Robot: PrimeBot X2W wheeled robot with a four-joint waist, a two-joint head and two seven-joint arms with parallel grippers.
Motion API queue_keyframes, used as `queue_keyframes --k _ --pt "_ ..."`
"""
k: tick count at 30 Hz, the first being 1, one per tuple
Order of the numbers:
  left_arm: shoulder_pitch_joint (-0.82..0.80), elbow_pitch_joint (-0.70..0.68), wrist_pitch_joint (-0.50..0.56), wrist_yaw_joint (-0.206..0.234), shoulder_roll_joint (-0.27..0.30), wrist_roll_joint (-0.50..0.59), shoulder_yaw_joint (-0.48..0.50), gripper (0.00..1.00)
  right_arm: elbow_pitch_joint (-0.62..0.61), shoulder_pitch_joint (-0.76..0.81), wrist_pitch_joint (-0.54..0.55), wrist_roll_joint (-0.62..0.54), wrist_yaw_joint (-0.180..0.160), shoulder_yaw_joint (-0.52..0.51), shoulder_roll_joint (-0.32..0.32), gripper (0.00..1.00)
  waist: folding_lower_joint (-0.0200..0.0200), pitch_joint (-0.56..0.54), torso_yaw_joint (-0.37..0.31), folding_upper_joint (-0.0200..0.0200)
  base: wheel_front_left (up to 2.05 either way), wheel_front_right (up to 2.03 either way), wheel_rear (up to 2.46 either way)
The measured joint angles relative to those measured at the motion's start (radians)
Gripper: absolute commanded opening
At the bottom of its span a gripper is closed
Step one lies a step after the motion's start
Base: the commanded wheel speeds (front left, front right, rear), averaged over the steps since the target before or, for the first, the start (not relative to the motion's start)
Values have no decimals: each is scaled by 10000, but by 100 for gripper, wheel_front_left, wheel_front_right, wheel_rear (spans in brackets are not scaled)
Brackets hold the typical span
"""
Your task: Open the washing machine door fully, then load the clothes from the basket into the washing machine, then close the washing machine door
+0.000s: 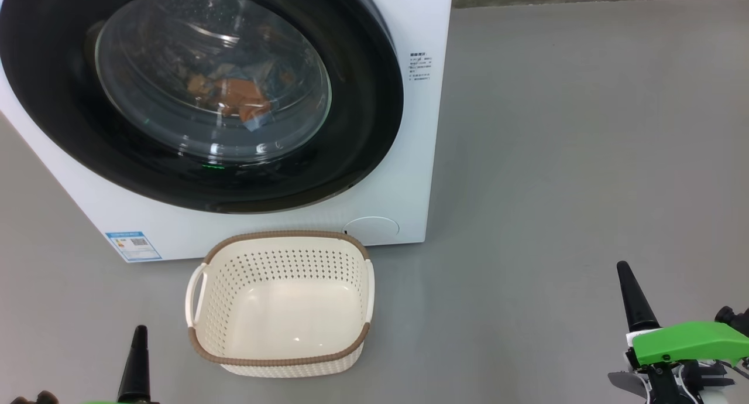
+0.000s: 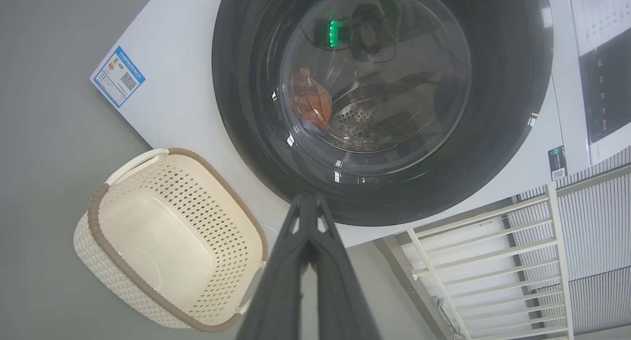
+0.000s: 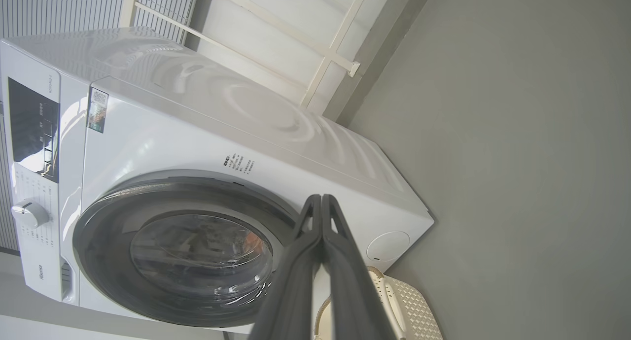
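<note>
So, going by how things sit, this one looks basically finished. The washing machine door (image 1: 210, 82) is shut flat against the front of the washing machine (image 1: 416, 158), and through the glass I can see the clothes (image 1: 240, 99) lying in the drum, orange and blue patches low down behind the window. The basket (image 1: 281, 235) is on the grey floor (image 1: 556, 158) just in front of the machine, on the near side of it, and it's completely empty: bare cream bottom, nothing draped over the rim.

The left gripper (image 1: 139, 339) is low at the near left and the right gripper (image 1: 627, 278) at the near right, both well apart from the basket and the door. In the wrist views each pair of fingers is pressed tight together with nothing between them.

My read: opening, loading and closing all look done. I can't tell whether the door is properly latched or only pushed to, so that's the one thing I'd check.
</note>
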Motion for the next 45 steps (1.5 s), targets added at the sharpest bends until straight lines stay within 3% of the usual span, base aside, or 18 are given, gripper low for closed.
queue_keyframes --k 45 --pt "-274 -180 1198 0 -560 -4096 205 0 -196 0 1216 4604 -2 -364 -12 0 -1 -245 -67 0 0 0 0"
